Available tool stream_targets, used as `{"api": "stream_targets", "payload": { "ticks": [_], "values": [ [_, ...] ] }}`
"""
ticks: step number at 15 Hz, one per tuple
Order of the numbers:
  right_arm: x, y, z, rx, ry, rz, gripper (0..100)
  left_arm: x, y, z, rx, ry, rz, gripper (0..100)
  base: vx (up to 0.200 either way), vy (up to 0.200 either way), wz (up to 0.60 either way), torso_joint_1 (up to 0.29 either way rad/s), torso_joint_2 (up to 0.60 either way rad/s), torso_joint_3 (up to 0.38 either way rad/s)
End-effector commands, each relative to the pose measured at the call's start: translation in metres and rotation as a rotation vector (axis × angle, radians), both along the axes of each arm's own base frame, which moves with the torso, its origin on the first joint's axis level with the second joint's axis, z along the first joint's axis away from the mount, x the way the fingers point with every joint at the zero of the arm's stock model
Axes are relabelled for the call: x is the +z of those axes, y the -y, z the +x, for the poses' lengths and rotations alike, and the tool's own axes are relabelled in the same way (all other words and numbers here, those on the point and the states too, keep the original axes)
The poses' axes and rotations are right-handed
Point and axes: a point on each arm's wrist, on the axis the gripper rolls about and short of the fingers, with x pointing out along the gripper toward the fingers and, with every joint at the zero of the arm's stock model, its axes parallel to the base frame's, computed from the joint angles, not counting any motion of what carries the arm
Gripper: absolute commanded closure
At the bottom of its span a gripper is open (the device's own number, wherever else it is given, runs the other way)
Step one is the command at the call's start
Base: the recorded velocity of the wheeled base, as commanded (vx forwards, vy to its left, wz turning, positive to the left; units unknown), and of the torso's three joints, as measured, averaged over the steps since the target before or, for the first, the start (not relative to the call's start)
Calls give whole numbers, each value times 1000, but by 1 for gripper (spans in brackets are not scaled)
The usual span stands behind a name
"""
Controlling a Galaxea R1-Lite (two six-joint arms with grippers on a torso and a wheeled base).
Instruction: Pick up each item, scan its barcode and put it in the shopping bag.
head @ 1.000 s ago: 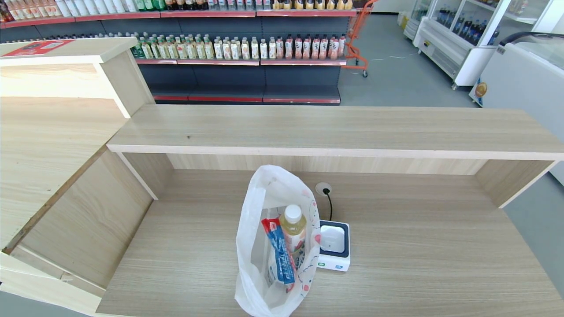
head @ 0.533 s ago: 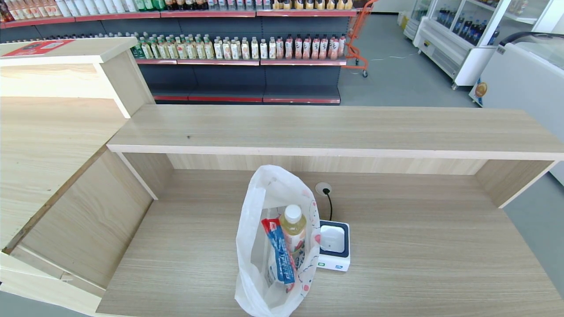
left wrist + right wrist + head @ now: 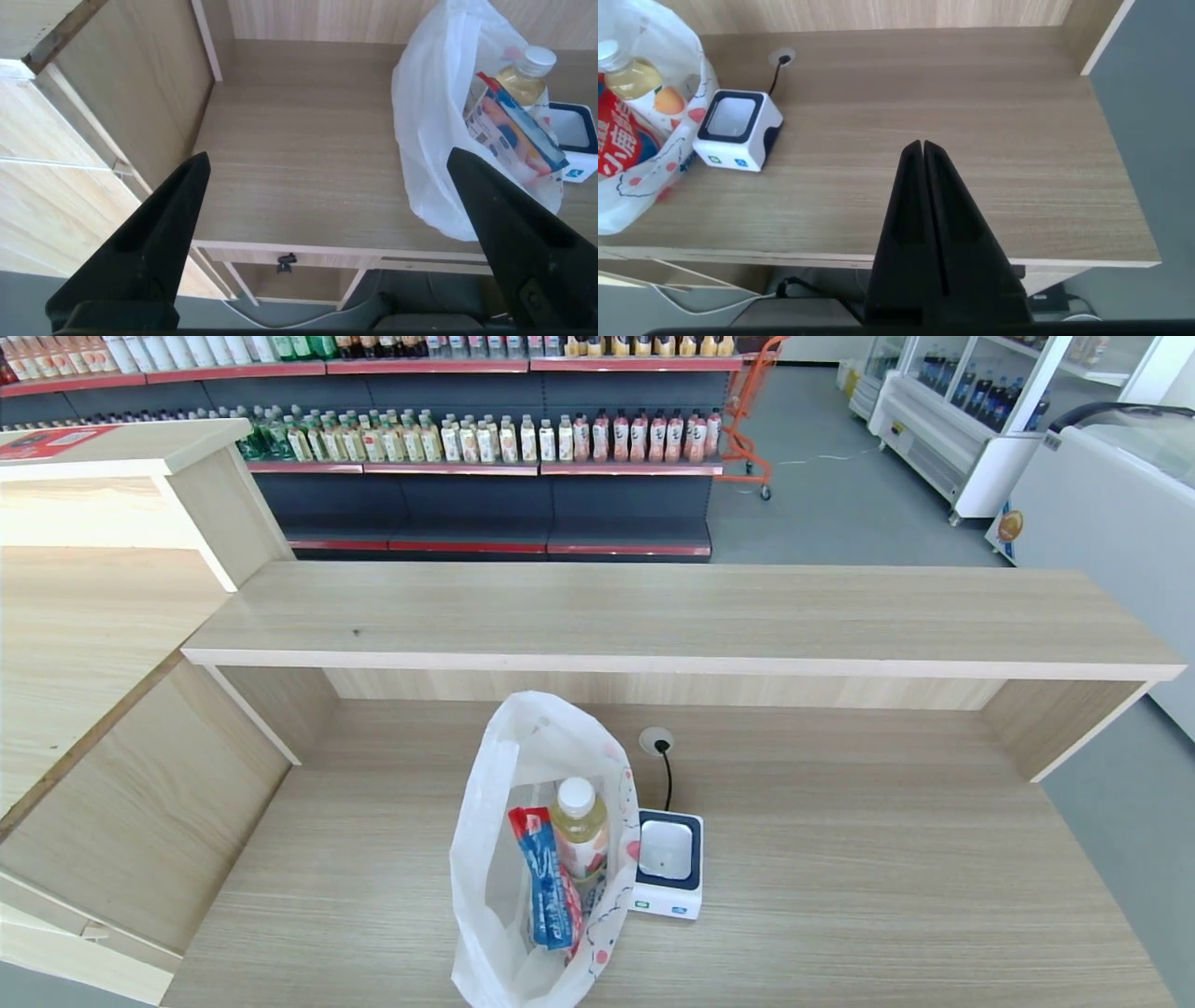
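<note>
A white plastic shopping bag point(image 3: 509, 803) stands on the wooden counter point(image 3: 840, 896), holding a pale drink bottle point(image 3: 579, 835) with a white cap and a red-and-blue packet point(image 3: 546, 882). The bag point(image 3: 434, 159) also appears in the left wrist view, beyond my left gripper point(image 3: 332, 224), whose fingers point(image 3: 163, 238) stand wide apart and hold nothing. A white and dark blue scanner point(image 3: 668, 861) sits just right of the bag. My right gripper point(image 3: 923, 154) hovers over the counter's front part, right of the scanner point(image 3: 738, 129), fingers pressed together with nothing between them.
A black cable point(image 3: 667, 775) runs from the scanner to a round port point(image 3: 656, 740) in the counter. A raised shelf point(image 3: 672, 616) borders the counter's far side, with side walls left and right. Store shelving with bottles point(image 3: 485, 439) and freezers point(image 3: 1092, 495) stand beyond.
The whole head picture has shifted left, so the camera moved. The bag, scanner and items keep their places on the counter.
</note>
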Motion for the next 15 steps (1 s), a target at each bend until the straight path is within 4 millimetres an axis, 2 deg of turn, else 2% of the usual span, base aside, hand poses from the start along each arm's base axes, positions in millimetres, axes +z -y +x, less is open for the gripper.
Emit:
{"api": "stream_targets", "payload": {
  "ticks": [1, 3, 7, 15],
  "values": [
    [0, 0, 0, 0, -4, -1, 100, 0, 0, 0, 1, 1, -1, 0, 0, 0, 0, 0, 0, 0],
    [0, 0, 0, 0, -4, -1, 100, 0, 0, 0, 1, -1, 0, 0, 0, 0, 0, 0, 0, 0],
    [0, 0, 0, 0, -4, -1, 100, 0, 0, 0, 1, 1, -1, 0, 200, 0, 0, 1, 2, 2],
    [0, 0, 0, 0, -4, -1, 100, 0, 0, 0, 1, 1, -1, 0, 0, 0, 0, 0, 0, 0]
  ]
}}
